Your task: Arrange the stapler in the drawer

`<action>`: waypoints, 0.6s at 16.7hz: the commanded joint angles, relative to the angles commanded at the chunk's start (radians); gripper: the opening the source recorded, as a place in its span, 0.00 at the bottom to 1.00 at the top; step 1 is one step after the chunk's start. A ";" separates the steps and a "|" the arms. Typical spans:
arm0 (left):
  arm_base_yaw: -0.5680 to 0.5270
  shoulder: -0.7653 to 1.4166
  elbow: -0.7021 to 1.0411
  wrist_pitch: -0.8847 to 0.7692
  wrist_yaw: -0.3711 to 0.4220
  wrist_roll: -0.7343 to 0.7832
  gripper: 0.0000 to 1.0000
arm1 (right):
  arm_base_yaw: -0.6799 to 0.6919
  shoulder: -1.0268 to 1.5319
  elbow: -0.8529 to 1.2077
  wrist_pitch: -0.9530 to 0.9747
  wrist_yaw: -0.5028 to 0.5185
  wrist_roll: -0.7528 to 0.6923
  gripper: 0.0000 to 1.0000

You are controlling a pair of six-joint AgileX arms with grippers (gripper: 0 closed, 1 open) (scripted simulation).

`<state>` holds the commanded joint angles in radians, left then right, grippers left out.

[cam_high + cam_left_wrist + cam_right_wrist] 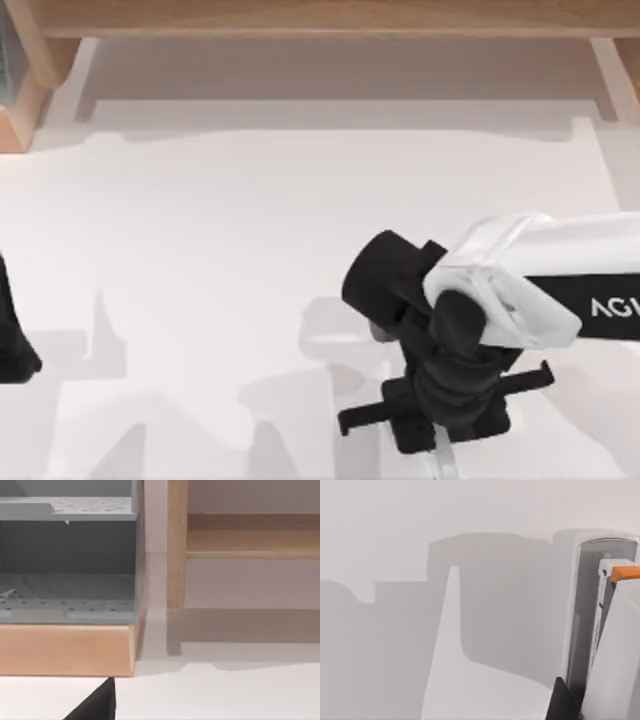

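The right gripper (443,432), black and two-fingered on the white AgileX arm, points down at the white table (200,250) near its near edge, right of the middle. How far it is open cannot be told, nor whether it has a grip on anything. A slim white-grey bar, the stapler (445,462), shows just at its near side, sticking out from under the black crossbar toward the near edge. In the right wrist view the stapler (596,630) stands close to the camera as a long pale bar with a thin dark strip along its length and a small orange piece at its far end. A dark part of the gripper sits right against its near end, and grey shadows of the arm lie across the table beyond it.

The drawer (330,75), a very wide light-wood frame on posts with its grey shadow on the white table under it, stands along the far side of the table, well apart from the stapler and the right gripper.

The left gripper (12,340) is parked at the table's left edge; its opening cannot be told either. Its wrist view looks toward the far left corner. There a grey perforated shelf unit (67,595) sits on a light-wood base, with a light-wood post (176,545) beside it.
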<state>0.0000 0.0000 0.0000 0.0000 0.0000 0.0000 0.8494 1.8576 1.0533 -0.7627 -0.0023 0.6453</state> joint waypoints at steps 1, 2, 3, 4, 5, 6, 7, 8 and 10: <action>0.000 0.000 0.000 0.000 0.000 0.000 1.00 | 0.000 -0.002 0.002 -0.003 0.000 0.000 0.00; 0.000 0.000 0.000 0.000 0.000 0.000 1.00 | 0.000 -0.007 0.009 -0.013 0.000 0.000 0.00; 0.000 0.000 0.000 0.000 0.000 0.000 1.00 | 0.001 -0.013 0.017 -0.028 0.000 0.000 0.00; 0.000 0.000 0.000 0.000 0.000 0.000 1.00 | 0.001 -0.019 0.025 -0.046 0.000 0.000 0.00; 0.000 0.000 0.000 0.000 0.000 0.000 1.00 | 0.001 -0.025 0.032 -0.069 0.000 0.000 0.00; 0.000 0.000 0.000 0.000 0.000 0.000 1.00 | 0.000 -0.034 0.040 -0.091 0.000 0.000 0.00; 0.000 0.000 0.000 0.000 0.000 0.000 1.00 | 0.000 -0.044 0.050 -0.107 0.000 -0.001 0.00; 0.000 0.000 0.000 0.000 0.000 0.000 1.00 | 0.000 -0.053 0.058 -0.116 0.000 -0.002 0.00; 0.000 0.000 0.000 0.000 0.000 0.000 1.00 | -0.001 -0.057 0.061 -0.118 0.000 -0.002 0.00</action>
<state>0.0000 0.0000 0.0000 0.0000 0.0000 0.0000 0.8487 1.8008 1.1147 -0.8810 -0.0025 0.6438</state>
